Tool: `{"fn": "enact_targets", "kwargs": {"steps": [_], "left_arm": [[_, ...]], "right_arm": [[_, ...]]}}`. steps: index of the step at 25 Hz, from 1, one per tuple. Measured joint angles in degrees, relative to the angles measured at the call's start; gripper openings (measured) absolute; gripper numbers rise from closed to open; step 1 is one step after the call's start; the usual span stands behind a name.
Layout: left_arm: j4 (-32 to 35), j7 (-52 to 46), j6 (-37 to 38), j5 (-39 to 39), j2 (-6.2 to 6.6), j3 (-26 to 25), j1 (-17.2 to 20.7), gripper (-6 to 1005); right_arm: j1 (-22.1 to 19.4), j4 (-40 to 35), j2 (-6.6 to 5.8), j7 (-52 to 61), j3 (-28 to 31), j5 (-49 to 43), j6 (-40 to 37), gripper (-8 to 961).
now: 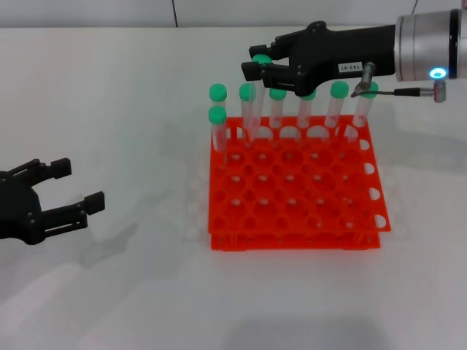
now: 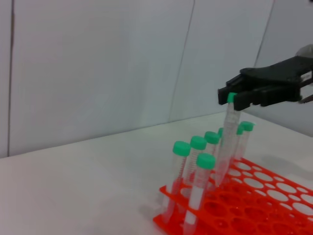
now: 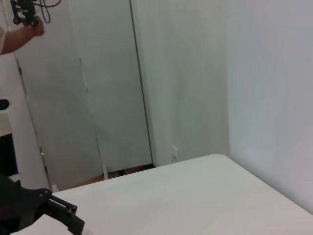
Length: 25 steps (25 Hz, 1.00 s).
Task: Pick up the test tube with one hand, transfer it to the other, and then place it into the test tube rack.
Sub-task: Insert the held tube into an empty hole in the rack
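My right gripper [image 1: 257,65], black with a white label, is shut on the green cap of the test tube [image 1: 252,109]. The tube hangs nearly upright over the back row of the orange-red test tube rack [image 1: 292,219]. From the left wrist, that gripper [image 2: 234,99] holds the tube [image 2: 224,147] with its tip down at the rack [image 2: 254,205]'s top tier. I cannot tell whether the tip is inside a hole. My left gripper [image 1: 62,195] rests open and empty, low over the table, far to the left of the rack.
Several other green-capped tubes [image 1: 217,117] stand in the rack's back rows, close on both sides of the held one. The rack's nearer holes stand unfilled. A white wall [image 2: 98,63] runs behind the table. A person's hand [image 3: 22,29] shows far off in the right wrist view.
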Motion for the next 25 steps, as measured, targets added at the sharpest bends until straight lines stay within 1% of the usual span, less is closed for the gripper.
{"fn": "enact_targets", "kwargs": {"steps": [12, 17, 25], "left_arm": [[-0.6, 0.1, 0.2, 0.0, -0.06, 0.1, -0.1, 880], [-1.2, 0.1, 0.3, 0.0, 0.01, 0.0, -0.5, 880], [-1.3, 0.1, 0.3, 0.0, 0.07, -0.1, -0.6, 879]], "right_arm": [[-1.5, 0.1, 0.51, -0.1, -0.5, 0.4, 1.4, 287], [-1.7, 0.1, 0.67, -0.1, -1.6, 0.6, 2.5, 288], [-1.7, 0.4, 0.75, -0.2, -1.8, 1.5, 3.0, 289]]}}
